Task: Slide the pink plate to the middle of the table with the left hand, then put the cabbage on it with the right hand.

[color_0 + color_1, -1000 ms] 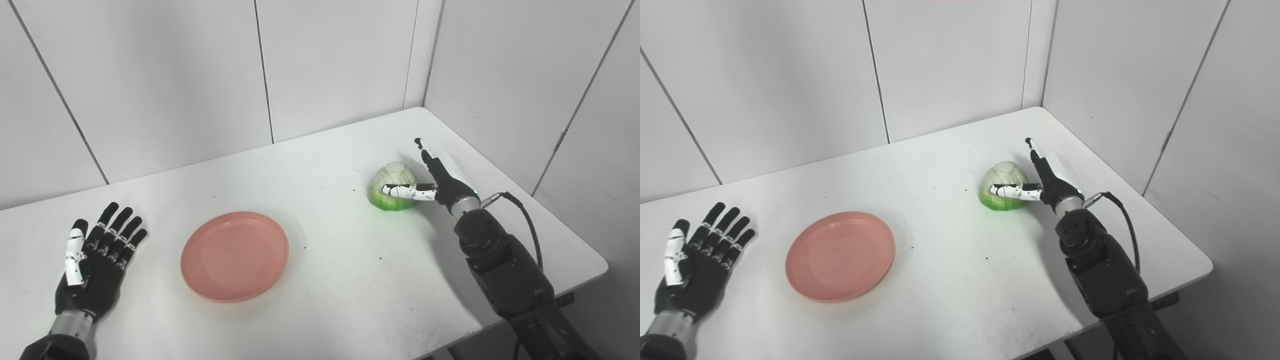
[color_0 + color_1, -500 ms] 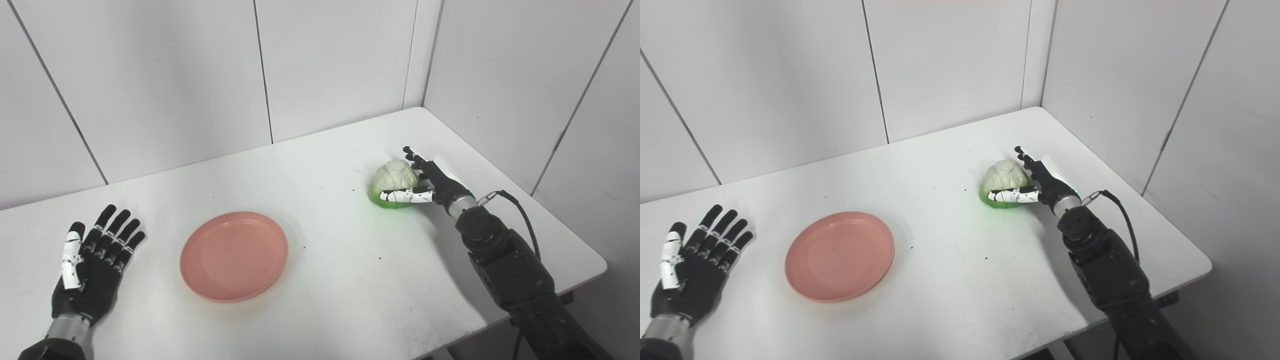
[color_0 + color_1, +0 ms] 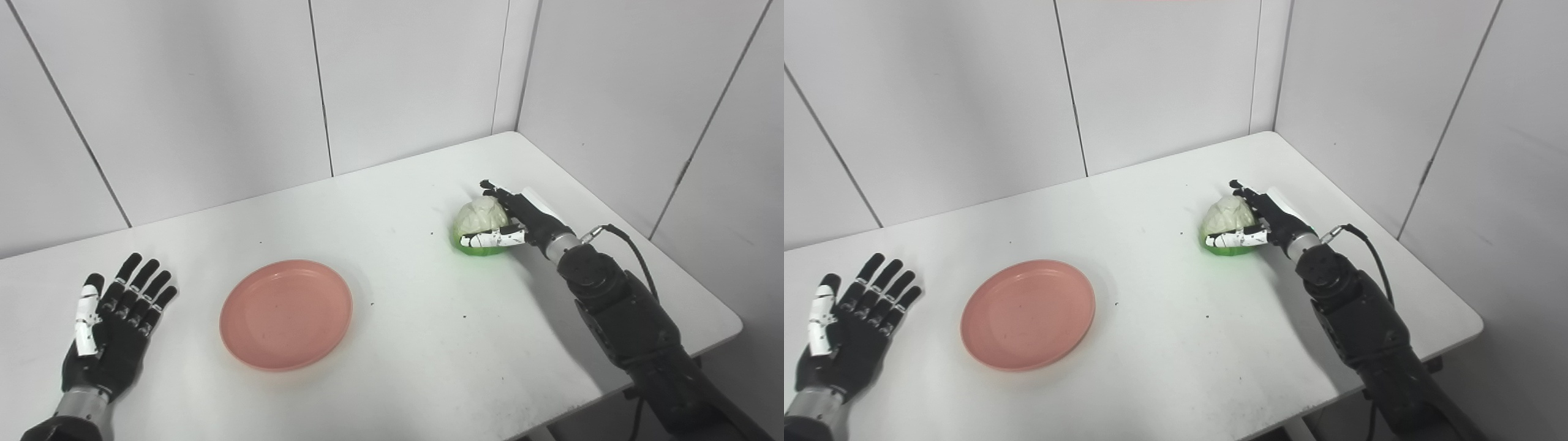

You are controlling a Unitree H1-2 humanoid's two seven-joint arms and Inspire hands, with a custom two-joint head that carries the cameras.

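The pink plate (image 3: 286,313) lies empty on the white table (image 3: 398,343), a little left of its middle. The cabbage (image 3: 479,224), pale on top and green at the base, sits on the table at the right. My right hand (image 3: 520,217) is wrapped around it, thumb across its front and fingers over its far side. The cabbage still rests on the table. My left hand (image 3: 110,324) lies flat and open on the table at the far left, well clear of the plate.
White walls close the table at the back and right, meeting in a corner (image 3: 505,131) behind the cabbage. The table's right edge (image 3: 729,324) runs close to my right forearm. A cable (image 3: 631,245) loops off the right wrist.
My right hand's fingers have curled from straight out beside the cabbage to closed around it. The left hand has drawn back a little. The plate has not moved.
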